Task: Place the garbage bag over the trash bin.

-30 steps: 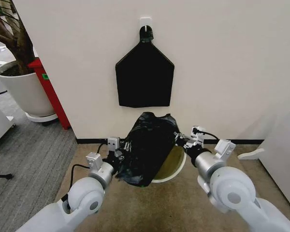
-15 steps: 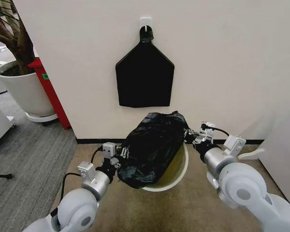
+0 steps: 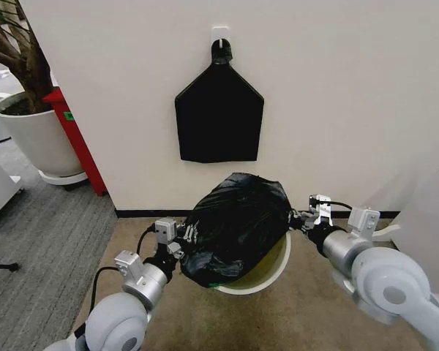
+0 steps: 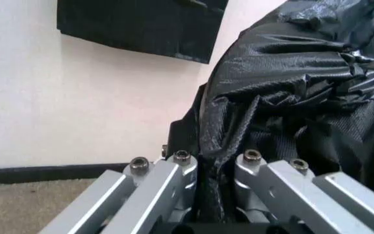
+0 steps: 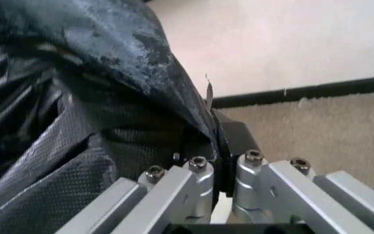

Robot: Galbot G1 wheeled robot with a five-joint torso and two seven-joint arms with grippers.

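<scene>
While both tools [image 3: 184, 235] [image 3: 298, 218] pinch garbage bag [image 3: 238, 223], it drapes trash bin [image 3: 276, 269]

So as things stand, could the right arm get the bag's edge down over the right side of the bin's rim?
Probably yes. The right gripper is shut on the garbage bag right beside the trash bin rim, nothing between. The left gripper pinches the opposite edge.

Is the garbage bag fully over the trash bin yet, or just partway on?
Partway. The garbage bag drapes over the far and left rim, but the trash bin rim shows bare at near right. Left gripper and right gripper each pinch an edge.
</scene>
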